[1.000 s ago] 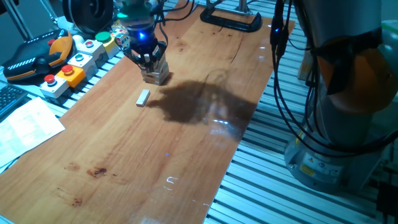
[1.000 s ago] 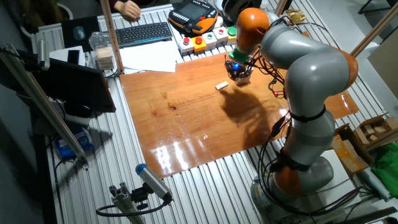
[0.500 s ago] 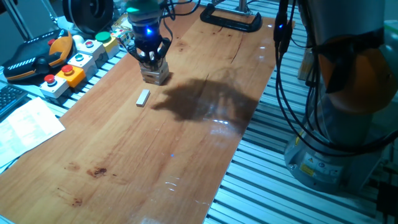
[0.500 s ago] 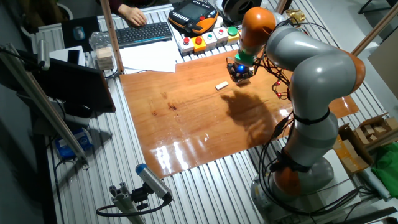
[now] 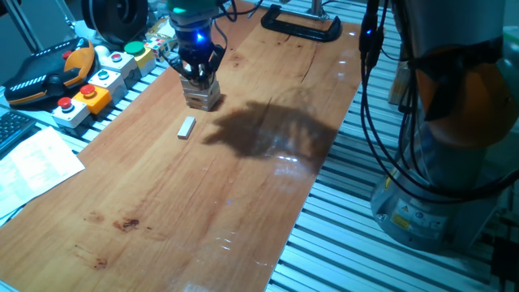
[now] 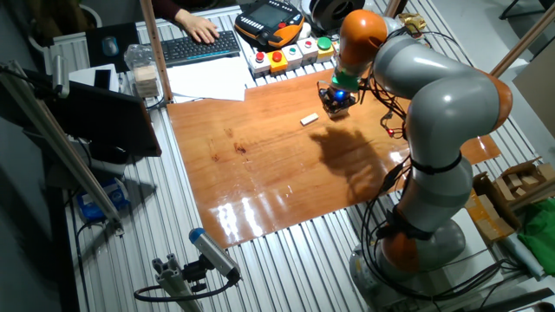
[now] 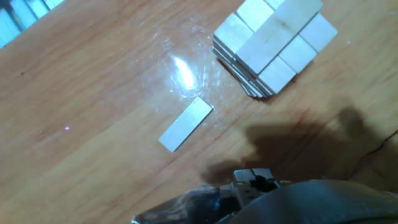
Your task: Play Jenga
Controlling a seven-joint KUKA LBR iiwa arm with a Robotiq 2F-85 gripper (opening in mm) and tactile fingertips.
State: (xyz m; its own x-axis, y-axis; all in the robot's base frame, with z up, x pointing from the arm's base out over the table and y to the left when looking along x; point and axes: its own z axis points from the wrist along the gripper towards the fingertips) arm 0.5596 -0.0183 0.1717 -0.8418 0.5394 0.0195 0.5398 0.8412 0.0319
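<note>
The Jenga tower [image 5: 203, 96] is a small stack of pale wooden blocks at the far left of the wooden board. It also shows in the other fixed view [image 6: 336, 105] and in the hand view [image 7: 271, 42], where one block lies crosswise on top. A loose matching block [image 5: 187, 126] lies flat on the board just in front of the tower, also seen in the other fixed view [image 6: 308, 120] and the hand view [image 7: 186, 124]. My gripper [image 5: 199, 75] hangs just above the tower's top with its fingers shut and nothing between them.
Grey boxes with coloured push-buttons [image 5: 91, 88] line the board's left edge. A teach pendant [image 5: 49, 71] and papers [image 5: 36, 162] lie beyond them. A black clamp [image 5: 302, 27] sits at the board's far edge. Cables [image 5: 365, 73] and the arm's base [image 5: 438, 195] stand at the right.
My gripper has risen a little and shifted slightly away from the tower's top. The tower and the loose block have not moved.
</note>
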